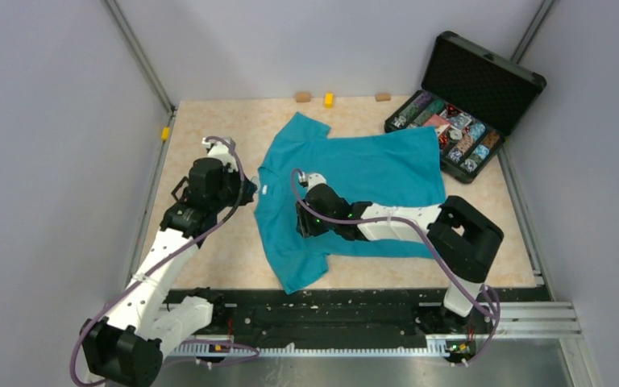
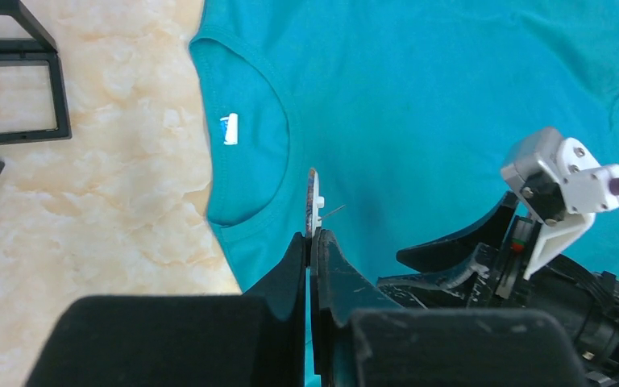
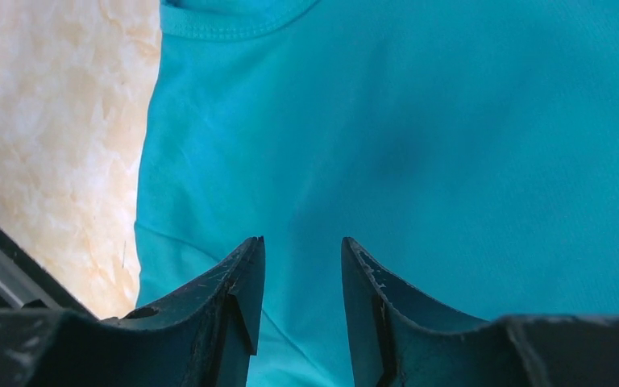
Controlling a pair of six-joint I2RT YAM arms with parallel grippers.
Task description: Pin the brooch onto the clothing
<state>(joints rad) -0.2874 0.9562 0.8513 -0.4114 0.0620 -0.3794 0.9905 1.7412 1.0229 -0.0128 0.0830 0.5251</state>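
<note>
The teal T-shirt [image 1: 371, 173] lies flat on the table, collar to the left, with its white label [image 2: 230, 129] showing. My left gripper [image 2: 314, 235] is shut on the brooch [image 2: 313, 197], which I see edge-on as a thin plate with a pin sticking out to the right. It hangs at the left edge of the collar. In the top view the left gripper [image 1: 246, 192] is at the collar and the brooch shows as a small pale disc at its fingertips. My right gripper [image 3: 302, 242] is open and empty, low over the chest fabric [image 3: 419, 145], close beside the left one [image 1: 300, 224].
An open black case [image 1: 451, 133] of multicoloured trinkets stands at the back right. Small blocks [image 1: 329, 99] lie along the back edge and a yellow piece [image 1: 164, 133] lies at the left edge. Black frames [image 2: 16, 89] lie left of the shirt.
</note>
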